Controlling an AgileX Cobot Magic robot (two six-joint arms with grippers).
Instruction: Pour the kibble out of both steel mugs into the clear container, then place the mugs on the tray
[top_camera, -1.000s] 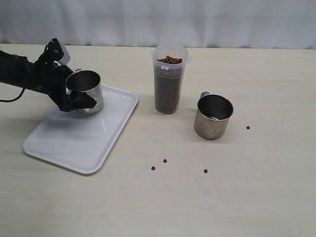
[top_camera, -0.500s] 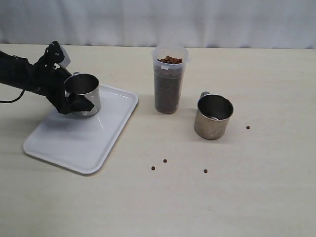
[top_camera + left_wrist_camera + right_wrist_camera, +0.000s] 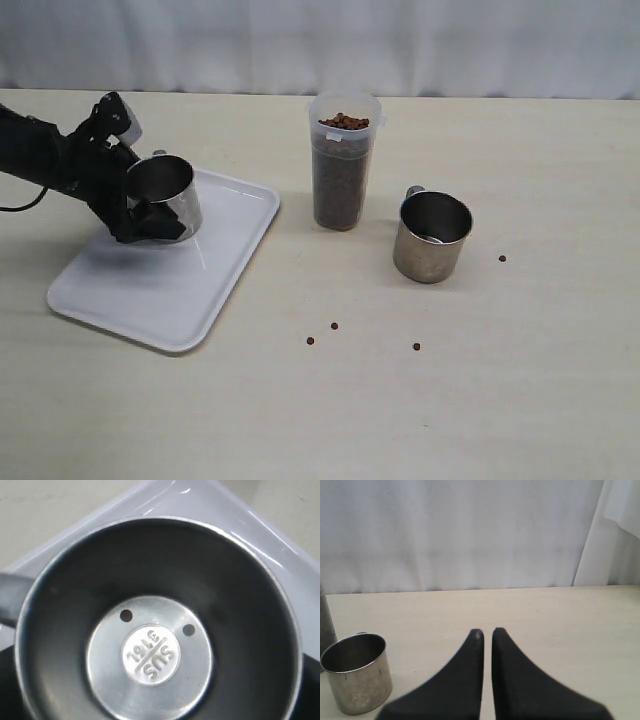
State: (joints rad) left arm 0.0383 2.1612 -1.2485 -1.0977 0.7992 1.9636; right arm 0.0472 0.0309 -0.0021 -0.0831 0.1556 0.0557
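Note:
One steel mug (image 3: 178, 195) sits tilted over the white tray (image 3: 150, 300), near its far corner. My left gripper (image 3: 158, 205) is part open around that steel mug from the left. Its wrist view looks straight into the empty mug (image 3: 150, 655), with the tray's rim (image 3: 165, 500) behind. The clear container (image 3: 343, 190) stands at mid table, filled with kibble (image 3: 343, 122) nearly to its rim. The other steel mug (image 3: 432, 236) stands upright to the right of the container. My right gripper (image 3: 487, 631) is shut with nothing in it, apart from that mug (image 3: 356, 672), and is out of the exterior view.
Loose pellets lie on the table in front of the container (image 3: 334, 326), further right (image 3: 416, 346) and beside the right mug (image 3: 502, 258). A white curtain runs along the table's far edge. The left arm lies across the table's left side.
The left arm lowered the mug onto the tray and shifted it slightly left. The mug's lean barely changed. The right mug and container stayed put.

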